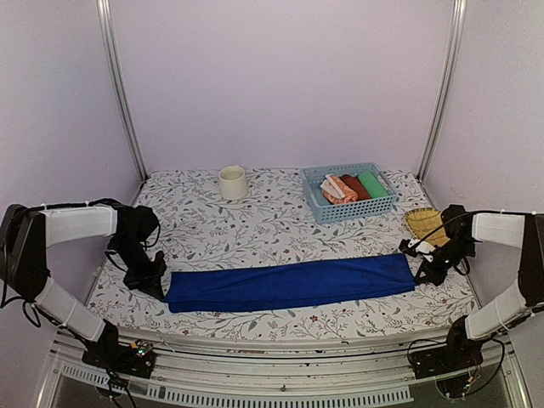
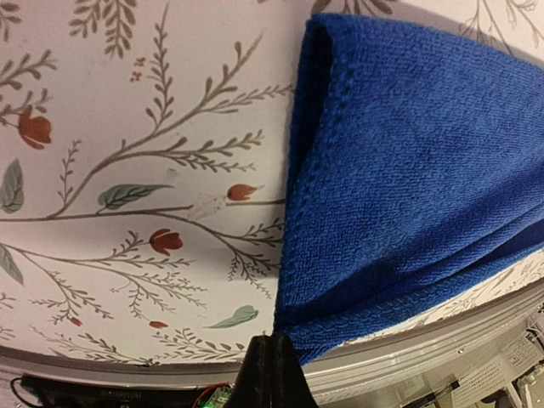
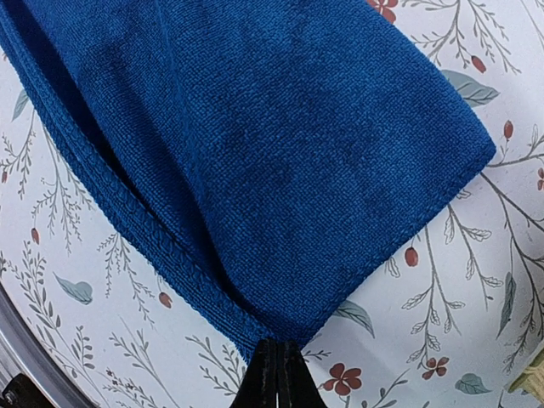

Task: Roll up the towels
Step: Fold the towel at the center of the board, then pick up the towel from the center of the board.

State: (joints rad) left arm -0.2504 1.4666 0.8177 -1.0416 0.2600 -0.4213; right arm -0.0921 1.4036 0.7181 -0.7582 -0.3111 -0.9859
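Observation:
A royal blue towel (image 1: 285, 285) lies folded into a long narrow strip across the front of the flowered table. At its left end my left gripper (image 1: 157, 280) (image 2: 274, 344) is shut, and a corner of the blue towel (image 2: 408, 170) is pinched at the tips. My right gripper (image 1: 422, 274) (image 3: 280, 347) is shut on the opposite corner of the blue towel (image 3: 272, 153) at the strip's right end. The orange-salmon towel (image 1: 336, 189) with white shapes sits rolled in the blue basket (image 1: 316, 206) at the back.
In the basket, a red roll (image 1: 355, 187) and a green roll (image 1: 372, 184) lie beside the orange towel. A cream cup (image 1: 233, 182) stands at the back centre. A small woven yellow dish (image 1: 423, 223) sits near the right arm. The table's metal front rail (image 2: 442, 340) runs just below the strip.

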